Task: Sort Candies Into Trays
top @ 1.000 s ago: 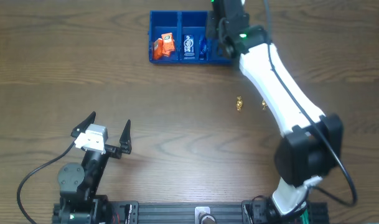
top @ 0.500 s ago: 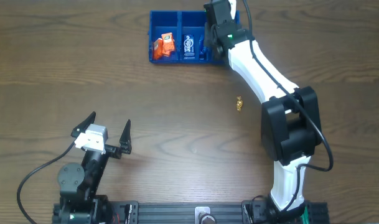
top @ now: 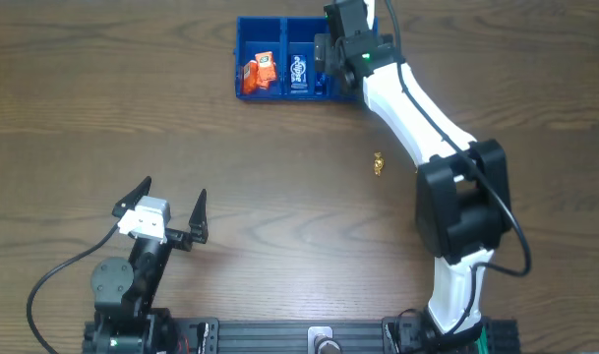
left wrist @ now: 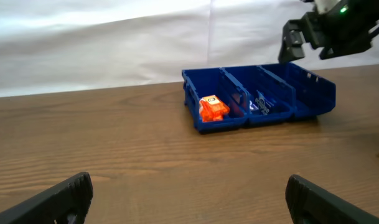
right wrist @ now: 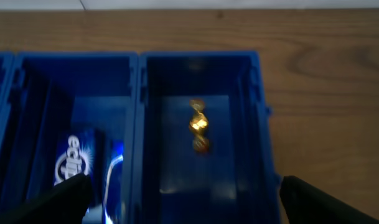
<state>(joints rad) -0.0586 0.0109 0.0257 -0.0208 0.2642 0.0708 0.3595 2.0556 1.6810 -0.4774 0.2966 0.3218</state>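
My right gripper (right wrist: 184,182) hangs above the rightmost compartment of the blue plastic tray with three compartments (right wrist: 139,124), fingers spread wide and holding nothing. Directly under it, on that compartment's floor, lies a small gold foil-wrapped candy (right wrist: 198,127), touching neither finger. I judge this one piece is sorted, and the gripper sits high enough to clear the tray's walls. The candy reads as a little twisted foil bundle, shiny, brightest at its middle, lumpy rather than flat. It is probably light and apt to slip unless pinched across its body. Middle compartment of the tray: a blue-and-white wrapped candy (right wrist: 71,165). Left compartment: orange wrapped candies (top: 260,71). Each kind seems to have its own slot, which would explain why gold goes rightmost. A second gold foil candy (top: 379,164) sits on the brown wooden table (top: 83,128), well apart from the tray, on the side toward the arm bases; likely the next pick. My left gripper (top: 175,187) rests far from the tray near its own base, fingers apart, empty.
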